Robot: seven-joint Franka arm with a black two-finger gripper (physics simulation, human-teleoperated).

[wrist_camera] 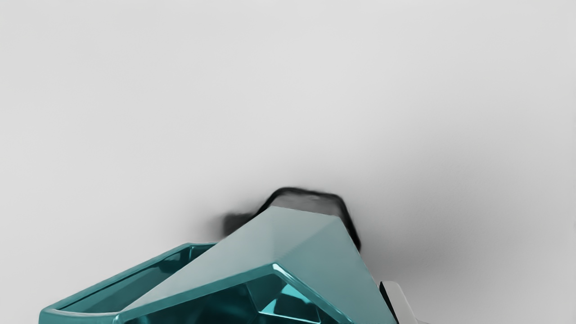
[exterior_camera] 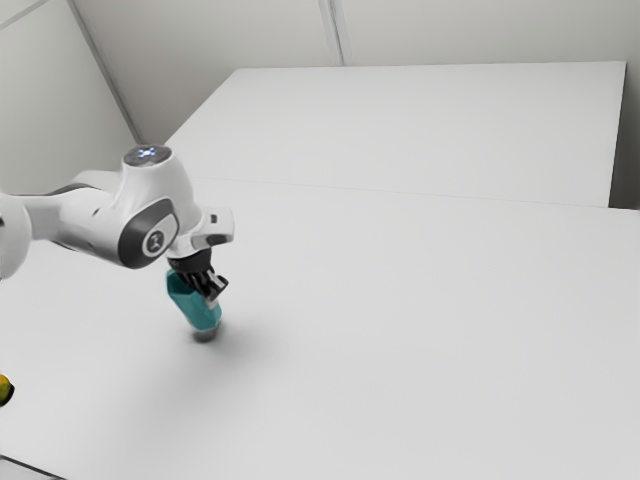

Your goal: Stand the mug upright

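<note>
My gripper (exterior_camera: pixel 213 293) is closed upon the teal mug (exterior_camera: pixel 203 314), with one finger (wrist_camera: pixel 402 303) along its outer side. The mug leans (it is not yet upright), its base lower than its open mouth, just above or on the white table (exterior_camera: pixel 400 330); which one, I cannot tell. Farther, at the exterior view's left edge, lies a yellow and black object (exterior_camera: pixel 5 390).

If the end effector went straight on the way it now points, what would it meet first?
Most likely the teal mug, right at the end effector; beyond it lies the white tabletop. Depth is unclear: I can't tell whether the mug's base touches the tabletop.
</note>
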